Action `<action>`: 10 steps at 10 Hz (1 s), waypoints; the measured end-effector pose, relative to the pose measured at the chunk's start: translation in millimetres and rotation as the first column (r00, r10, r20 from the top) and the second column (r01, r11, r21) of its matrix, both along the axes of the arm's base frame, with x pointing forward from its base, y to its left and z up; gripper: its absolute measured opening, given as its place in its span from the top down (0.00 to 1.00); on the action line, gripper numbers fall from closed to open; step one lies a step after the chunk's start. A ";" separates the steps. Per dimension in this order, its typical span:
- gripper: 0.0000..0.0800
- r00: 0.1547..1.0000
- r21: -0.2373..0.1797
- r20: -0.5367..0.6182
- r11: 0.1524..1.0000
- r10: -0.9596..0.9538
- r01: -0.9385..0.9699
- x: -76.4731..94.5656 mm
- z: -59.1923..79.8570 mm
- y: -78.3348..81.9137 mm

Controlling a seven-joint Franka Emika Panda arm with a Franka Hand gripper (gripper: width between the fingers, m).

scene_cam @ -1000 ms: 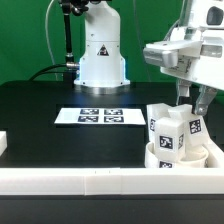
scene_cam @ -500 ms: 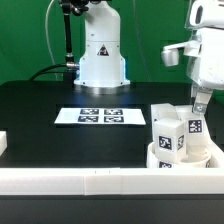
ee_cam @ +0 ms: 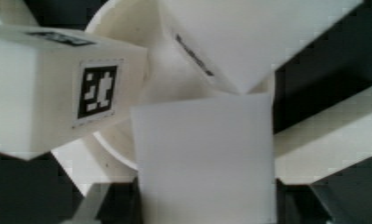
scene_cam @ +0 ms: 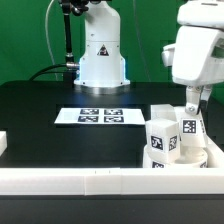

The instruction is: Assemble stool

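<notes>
**Exterior view: stool parts crowded in the near right corner of a black table**

Exterior view shows a flat black table (scene_cam: 60, 140). A long white rail (scene_cam: 90, 181) runs along the near edge of it. A small white block (scene_cam: 3, 143) sits at the left edge, just behind the rail.

Out in the middle of the table lies the marker board (scene_cam: 99, 116), thin and white, with black square tags on it. It lies flat and well apart from the stool parts.

At the far end of the table stands the white base of the robot (scene_cam: 102, 50). Beside it on the left is a dark pole with black cables (scene_cam: 66, 35). The wall at the back is green.

The stool is in the near right corner, touching the rail. Its round white seat (scene_cam: 210, 156) lies flat. White legs stand up on it. One leg (scene_cam: 163, 140) is nearest and shows a black square tag. Another leg (scene_cam: 190, 128) is just behind it on the right, also with a tag.

The gripper (scene_cam: 191, 104) hangs from the big white arm head above the seat. Its fingers are close together and pinch the top of the back leg.

Wrist view shows the round seat (ee_cam: 121, 25) from above, with a tagged leg (ee_cam: 58, 90) and a plain white leg (ee_cam: 201, 150) held right under the camera.
</notes>
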State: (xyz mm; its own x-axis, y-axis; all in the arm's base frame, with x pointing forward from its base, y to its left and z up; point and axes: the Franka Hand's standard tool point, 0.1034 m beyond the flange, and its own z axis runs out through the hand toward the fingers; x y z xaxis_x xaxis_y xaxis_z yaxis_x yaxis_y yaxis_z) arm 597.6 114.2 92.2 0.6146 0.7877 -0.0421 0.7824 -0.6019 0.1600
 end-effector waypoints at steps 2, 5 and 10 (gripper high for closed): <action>0.57 0.990 0.015 0.017 0.990 -0.137 0.137 -0.2 -0.2 0.1; 0.57 0.847 0.072 -0.005 0.845 -0.531 0.530 -3.7 -1.2 -0.8; 0.57 0.473 0.110 -0.089 0.463 -0.877 0.879 -7.2 -1.1 -8.1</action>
State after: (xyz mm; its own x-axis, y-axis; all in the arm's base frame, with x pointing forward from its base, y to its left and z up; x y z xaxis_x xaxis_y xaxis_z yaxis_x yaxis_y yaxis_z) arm 590.4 106.1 91.1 0.9857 -0.1684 -0.0092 -0.1682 -0.9855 0.0226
